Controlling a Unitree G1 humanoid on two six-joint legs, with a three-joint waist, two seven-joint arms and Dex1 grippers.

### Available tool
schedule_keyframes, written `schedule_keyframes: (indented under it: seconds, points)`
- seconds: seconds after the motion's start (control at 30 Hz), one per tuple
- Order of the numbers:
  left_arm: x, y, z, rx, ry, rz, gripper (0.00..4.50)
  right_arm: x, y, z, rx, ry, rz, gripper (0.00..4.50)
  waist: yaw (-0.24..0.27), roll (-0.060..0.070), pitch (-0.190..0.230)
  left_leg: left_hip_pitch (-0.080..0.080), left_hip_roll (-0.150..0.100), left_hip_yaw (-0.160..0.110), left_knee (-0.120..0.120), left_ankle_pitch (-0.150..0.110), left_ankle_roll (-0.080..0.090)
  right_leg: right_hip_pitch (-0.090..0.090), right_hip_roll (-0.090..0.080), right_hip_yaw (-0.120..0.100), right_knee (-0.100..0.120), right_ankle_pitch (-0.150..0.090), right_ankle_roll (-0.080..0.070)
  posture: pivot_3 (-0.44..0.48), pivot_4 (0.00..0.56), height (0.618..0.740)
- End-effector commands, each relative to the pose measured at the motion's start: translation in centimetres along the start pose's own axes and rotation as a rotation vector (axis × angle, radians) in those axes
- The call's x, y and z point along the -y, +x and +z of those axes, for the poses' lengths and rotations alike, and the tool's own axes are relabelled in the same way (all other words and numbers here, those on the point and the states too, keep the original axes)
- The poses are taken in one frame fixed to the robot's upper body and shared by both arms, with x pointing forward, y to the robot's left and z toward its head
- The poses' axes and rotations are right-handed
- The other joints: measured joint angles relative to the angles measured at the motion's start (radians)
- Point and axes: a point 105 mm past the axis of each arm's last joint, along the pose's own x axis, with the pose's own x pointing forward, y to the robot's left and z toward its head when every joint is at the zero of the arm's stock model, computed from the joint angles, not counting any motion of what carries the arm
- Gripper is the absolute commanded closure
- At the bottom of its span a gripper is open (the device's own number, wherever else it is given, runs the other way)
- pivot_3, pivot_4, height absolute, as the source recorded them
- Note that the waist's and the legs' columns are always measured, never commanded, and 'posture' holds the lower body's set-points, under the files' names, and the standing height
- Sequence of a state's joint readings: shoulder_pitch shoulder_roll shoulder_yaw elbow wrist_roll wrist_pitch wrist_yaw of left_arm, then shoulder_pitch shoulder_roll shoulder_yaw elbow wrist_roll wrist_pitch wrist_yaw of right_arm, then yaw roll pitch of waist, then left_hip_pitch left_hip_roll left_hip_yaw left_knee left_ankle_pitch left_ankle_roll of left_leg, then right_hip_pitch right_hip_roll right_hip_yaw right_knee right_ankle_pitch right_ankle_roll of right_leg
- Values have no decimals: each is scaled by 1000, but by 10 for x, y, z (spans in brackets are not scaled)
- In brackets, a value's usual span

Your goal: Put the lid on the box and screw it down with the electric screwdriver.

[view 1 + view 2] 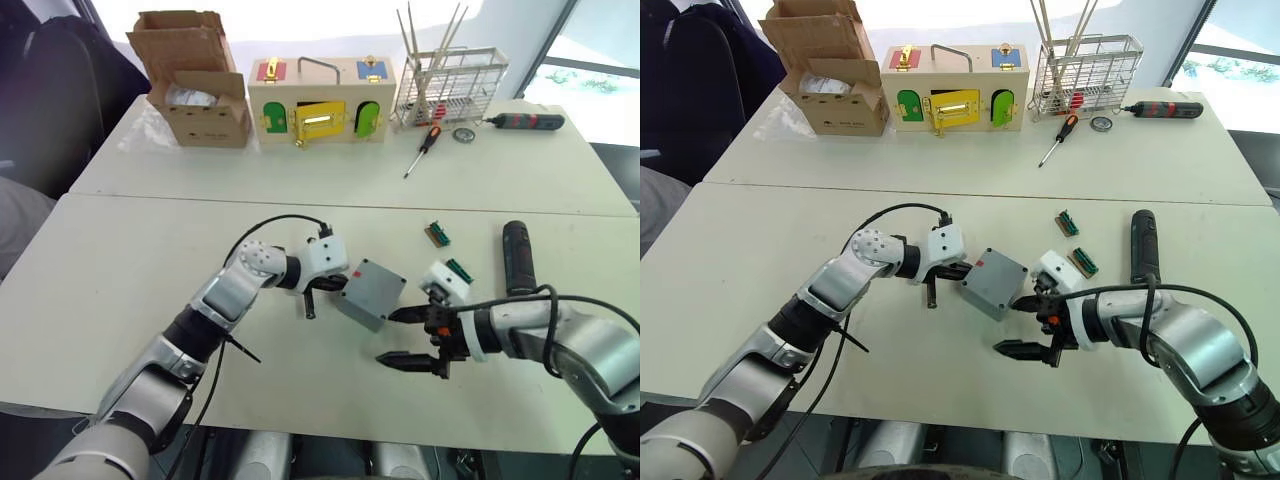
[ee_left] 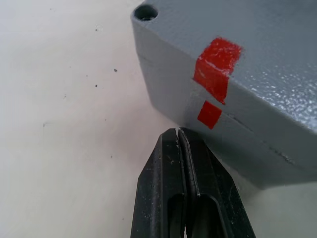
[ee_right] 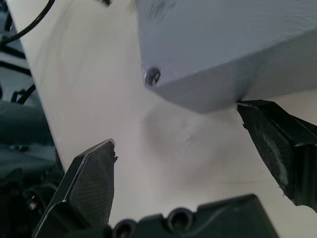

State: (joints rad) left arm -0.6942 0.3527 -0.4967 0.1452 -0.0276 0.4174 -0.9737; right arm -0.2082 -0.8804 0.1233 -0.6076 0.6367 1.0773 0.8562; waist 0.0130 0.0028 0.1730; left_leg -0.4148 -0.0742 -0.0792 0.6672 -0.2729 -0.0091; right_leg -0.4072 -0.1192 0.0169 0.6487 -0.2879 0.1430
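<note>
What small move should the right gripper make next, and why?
Probably draw back from the box and reach for the electric screwdriver. The lid already sits on the box, red marks aligned, and the right gripper is open beside it, while the shut left gripper rests at its side.

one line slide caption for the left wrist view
Shut left gripper with its black fingertips at the lower side wall of the lidded grey plastic box, just under its red marks.

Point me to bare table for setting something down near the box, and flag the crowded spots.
Free: the wide near-table stretch left of the left gripper, and the far table's middle strip in front of the wooden box. Crowded: around the box, flanked by both grippers, right gripper included, with green connectors and the electric screwdriver to its right.
</note>
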Motion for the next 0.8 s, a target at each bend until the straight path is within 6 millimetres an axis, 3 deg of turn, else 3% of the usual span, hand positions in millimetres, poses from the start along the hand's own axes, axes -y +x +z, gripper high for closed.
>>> schedule_keyframes:
  seconds: [0.03, 0.2, 0.37, 0.6, 0.67, 0.8]
  points:
    - [-3, 2, 4, -14, 95, 26, 4500, -7, -3, 9, 26, -50, 4, 30, -1, 0, 0, 0, 0, 0, 0, 0, 0, 0, 0, 0, 0, 0, 0, 0, 150, 730]
    - [-9, -19, -19, -141, 180, 69, 4500, 12, -26, 7, 8, -94, -111, 30, -5, -1, 0, 0, 0, 0, 0, 0, 0, 0, 0, 0, 0, 0, 0, 0, 150, 730]
    - [7, -46, -11, -90, 95, 33, 4500, 39, -44, 3, -24, -143, -204, 30, -12, -1, 0, 2, 1, 1, -1, 0, 0, 0, 1, 0, 1, 0, 0, 0, 150, 730]
    - [52, -57, -4, -45, 5, -153, 4500, 42, -28, 9, 24, -179, -143, 30, -3, -1, 0, 2, 1, 1, 0, 0, 0, 1, 0, 0, 1, 0, 0, 0, 150, 730]
    - [52, -53, -7, -62, 6, -141, 4500, 38, -22, 12, 39, -182, -108, 30, -1, -2, 0, 2, 1, 0, 0, 0, 0, 1, 0, 0, 1, 0, 0, 0, 150, 730]
    - [32, -38, -6, -56, 3, -39, 4500, 24, -13, 13, 28, -190, -22, 30, 1, -2, 0, 2, 1, 0, 0, 0, 0, 2, 0, 0, 0, 0, 0, 0, 150, 730]
